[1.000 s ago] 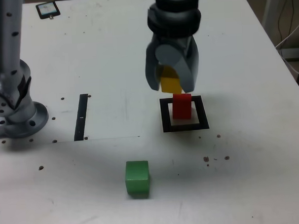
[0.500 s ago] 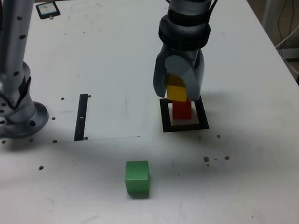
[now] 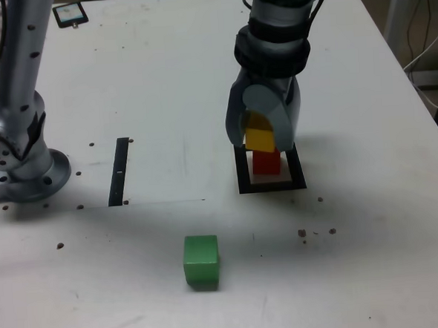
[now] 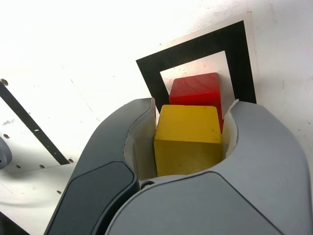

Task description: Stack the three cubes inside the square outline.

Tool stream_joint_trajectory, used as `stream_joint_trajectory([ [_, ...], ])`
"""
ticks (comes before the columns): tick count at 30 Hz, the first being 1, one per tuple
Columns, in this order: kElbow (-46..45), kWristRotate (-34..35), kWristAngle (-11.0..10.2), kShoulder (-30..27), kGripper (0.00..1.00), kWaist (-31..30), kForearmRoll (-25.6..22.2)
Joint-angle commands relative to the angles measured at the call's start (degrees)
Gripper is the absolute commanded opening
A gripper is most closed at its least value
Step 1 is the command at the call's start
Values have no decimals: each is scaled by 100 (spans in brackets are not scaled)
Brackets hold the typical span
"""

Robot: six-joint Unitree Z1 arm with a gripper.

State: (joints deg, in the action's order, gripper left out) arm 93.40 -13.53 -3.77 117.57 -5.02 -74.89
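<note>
White flat tabletop, speckled with small dark holes, carries everything; the grey metal robot arm base sits at the exterior view's left. The grey two-fingered gripper hangs over the thick black square outline with white centre, jaws opening around the matte yellow cube, one finger by each of two opposite faces, so the cube is being let go, not carried. It is let go there most likely because this is the placing step: the yellow block has to go on the matte red cube, which already stands inside the outline as the stack's bottom layer. In the wrist view the yellow cube overlaps the red cube but looks offset from it, not squarely above; whether the two touch cannot be told. The matte green cube sits alone on the table, well apart from the outline toward the camera, untouched, likely the last layer. A thin black straight strip lies at the exterior view's left of the outline, unrelated. Cubes look alike in size, solid-coloured, sharp-edged, no gloss; yellow faces clean, red top partly hidden.
</note>
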Motion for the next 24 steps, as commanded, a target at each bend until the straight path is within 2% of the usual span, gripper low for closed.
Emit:
stream_joint_trajectory([
  [1, 41, -36, 1, 9, 68, 10, 32],
  [3, 35, -64, 4, 26, 84, 12, 42],
  [7, 35, -75, 8, 68, 97, 19, 26],
  [17, -45, -80, -24, -89, 99, 27, -2],
  [20, -169, -80, -69, -351, 99, 27, -18],
  [24, -462, -77, -93, -970, 99, 22, -121],
])
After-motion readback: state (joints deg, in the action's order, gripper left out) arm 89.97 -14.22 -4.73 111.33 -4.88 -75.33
